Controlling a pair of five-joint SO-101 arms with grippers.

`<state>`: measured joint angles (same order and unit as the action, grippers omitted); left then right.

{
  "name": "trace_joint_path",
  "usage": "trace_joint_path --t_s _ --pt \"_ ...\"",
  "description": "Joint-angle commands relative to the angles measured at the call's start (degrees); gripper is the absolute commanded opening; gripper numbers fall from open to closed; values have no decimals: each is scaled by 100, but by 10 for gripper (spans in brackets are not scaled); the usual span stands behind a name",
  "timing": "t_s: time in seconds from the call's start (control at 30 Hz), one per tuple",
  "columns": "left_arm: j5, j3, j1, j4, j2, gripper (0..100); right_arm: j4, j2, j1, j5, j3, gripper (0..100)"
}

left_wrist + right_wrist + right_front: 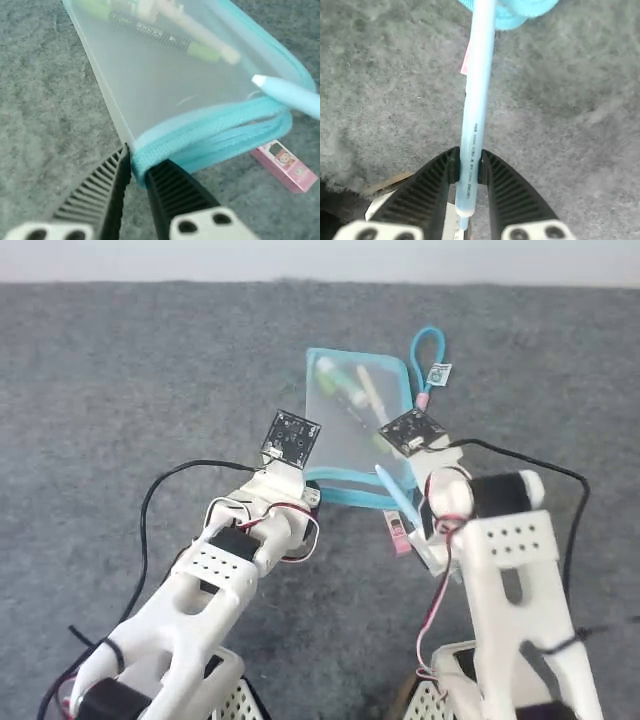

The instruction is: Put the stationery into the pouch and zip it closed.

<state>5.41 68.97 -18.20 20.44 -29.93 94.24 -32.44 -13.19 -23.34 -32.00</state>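
high view: a translucent pouch [355, 430] with a teal zip edge lies on the grey tabletop [120, 370]. pens [345, 390] with green caps are inside it, and a teal loop [428, 345] hangs off its far corner. the left arm [230, 555] ends at the pouch's near left corner, the right arm [505, 535] at its near right side. there a pale blue pen [396, 496] points toward the pouch, and a small pink box [400, 535] lies on the tabletop just beside it.

left wrist view: the left claw [137, 164] is pinching the corner of the pouch's teal zip edge. the blue pen's tip sits over the pouch near that edge; i cannot tell if it is inside the mouth.

right wrist view: the right claw [469, 159] is clamped on the pen near its rear end. the pen's front end reaches the teal edge.
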Motion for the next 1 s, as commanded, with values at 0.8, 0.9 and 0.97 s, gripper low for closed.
trace_joint_path --t_s 0.8,0.9,0.97 --pt "44 -110 -88 -185 -123 12 426 -1165 22 -475 -519 7" --pt "44 -110 -88 -185 -123 12 163 -1156 22 -299 -510 7" --pt "44 -110 -88 -185 -123 12 31 -1103 22 -290 -519 7"
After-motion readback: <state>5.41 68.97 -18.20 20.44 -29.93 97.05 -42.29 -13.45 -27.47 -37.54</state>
